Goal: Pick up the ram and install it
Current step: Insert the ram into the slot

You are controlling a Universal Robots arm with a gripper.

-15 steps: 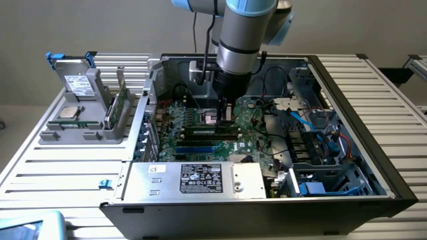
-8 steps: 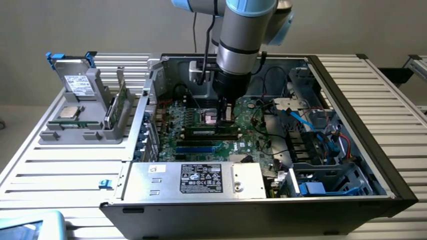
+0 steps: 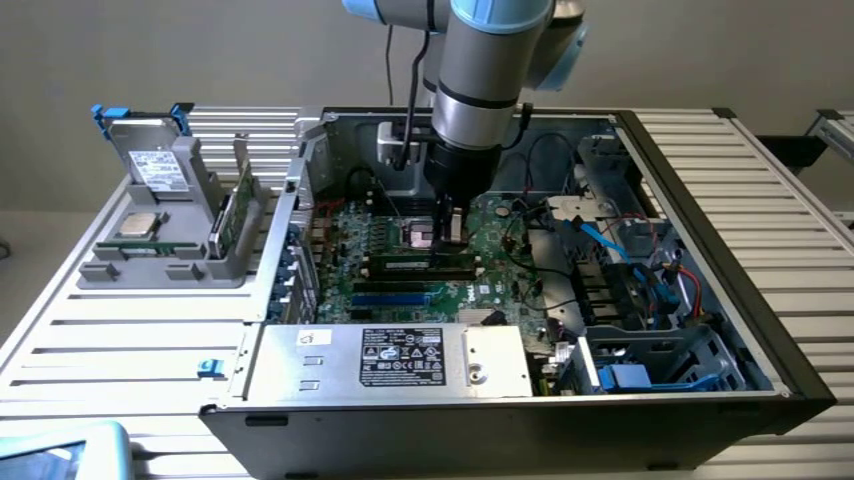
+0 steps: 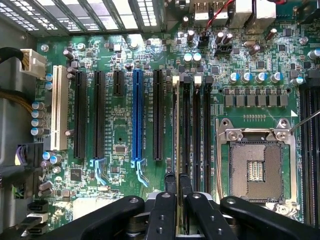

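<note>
Slatted grey surface, open black computer case: my tool pinches the thin green ram along the black memory slots; I'd seat it squarely, evenly.

I work at a robotics lab bench set up for computer assembly, and the open computer case is what shows it. It lies on its side on a slatted aluminium table, its motherboard bare beneath my gripper, which pinches the ram. Just beside the case, on the exterior view's left, a grey fixture holds a processor chip and a drive. Behind the case is a plain grey wall.
</note>
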